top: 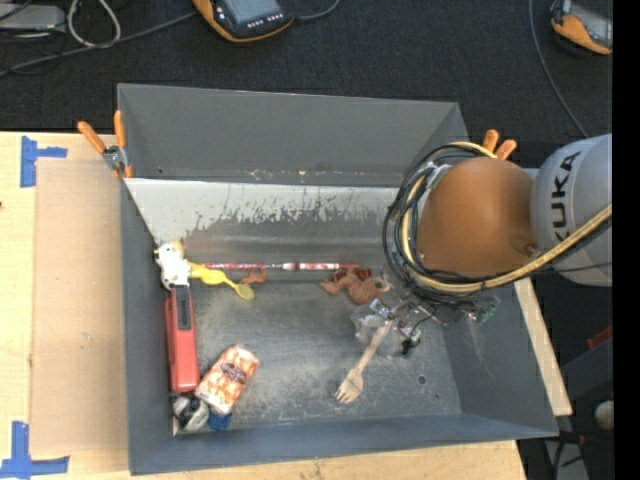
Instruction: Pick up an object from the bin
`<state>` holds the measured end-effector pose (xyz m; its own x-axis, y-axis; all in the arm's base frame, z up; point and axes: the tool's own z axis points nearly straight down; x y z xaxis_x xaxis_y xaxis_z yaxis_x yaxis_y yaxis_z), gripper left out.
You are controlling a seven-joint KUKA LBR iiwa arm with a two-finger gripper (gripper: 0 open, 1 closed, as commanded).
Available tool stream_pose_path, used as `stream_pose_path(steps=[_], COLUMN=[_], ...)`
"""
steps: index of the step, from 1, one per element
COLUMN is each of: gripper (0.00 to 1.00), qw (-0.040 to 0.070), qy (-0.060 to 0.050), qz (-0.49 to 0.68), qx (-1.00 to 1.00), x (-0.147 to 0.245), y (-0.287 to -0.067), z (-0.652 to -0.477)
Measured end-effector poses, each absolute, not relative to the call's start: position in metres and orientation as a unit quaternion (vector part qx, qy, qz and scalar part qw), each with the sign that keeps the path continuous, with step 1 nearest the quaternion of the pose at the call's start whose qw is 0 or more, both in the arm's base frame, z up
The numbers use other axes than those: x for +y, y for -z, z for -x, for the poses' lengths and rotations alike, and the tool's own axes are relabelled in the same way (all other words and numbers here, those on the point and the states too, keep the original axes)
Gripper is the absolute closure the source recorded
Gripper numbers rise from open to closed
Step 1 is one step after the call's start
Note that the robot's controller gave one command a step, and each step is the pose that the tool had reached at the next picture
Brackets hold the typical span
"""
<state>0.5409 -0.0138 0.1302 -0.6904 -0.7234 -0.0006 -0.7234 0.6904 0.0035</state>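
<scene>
Orange dome wrist cover (470, 218) sits highest, at 3 o'clock of the grey metal bin (290, 138). Pincer (400, 320) is under it, over the handle end of a pale beige plastic fork (360, 368). Can't tell if the pincer is released or clenched, or if it touches the fork.

Fork lies flat on the bin floor at about 4 o'clock, tines pointing to 7. Small brown figure (352, 284) is near, at 12 o'clock of the fork.

Well apart, toward 9 o'clock:
- long red bar (181, 340)
- yellow toy (222, 279)
- small white toy (170, 261)

Crumpled orange-white packet (228, 378) lies at 8 o'clock.
</scene>
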Motion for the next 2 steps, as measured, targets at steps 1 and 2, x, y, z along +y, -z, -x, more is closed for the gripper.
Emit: stream_pose_path(steps=[1, 2], gripper=[1.00, 1.00], qw=[0.001, 0.000], qy=[0.002, 0.002], qz=[-0.393, -0.392], qx=[-0.920, -0.920], x=[-0.013, -0.013], y=[-0.148, -0.173], z=[-0.541, -0.541])
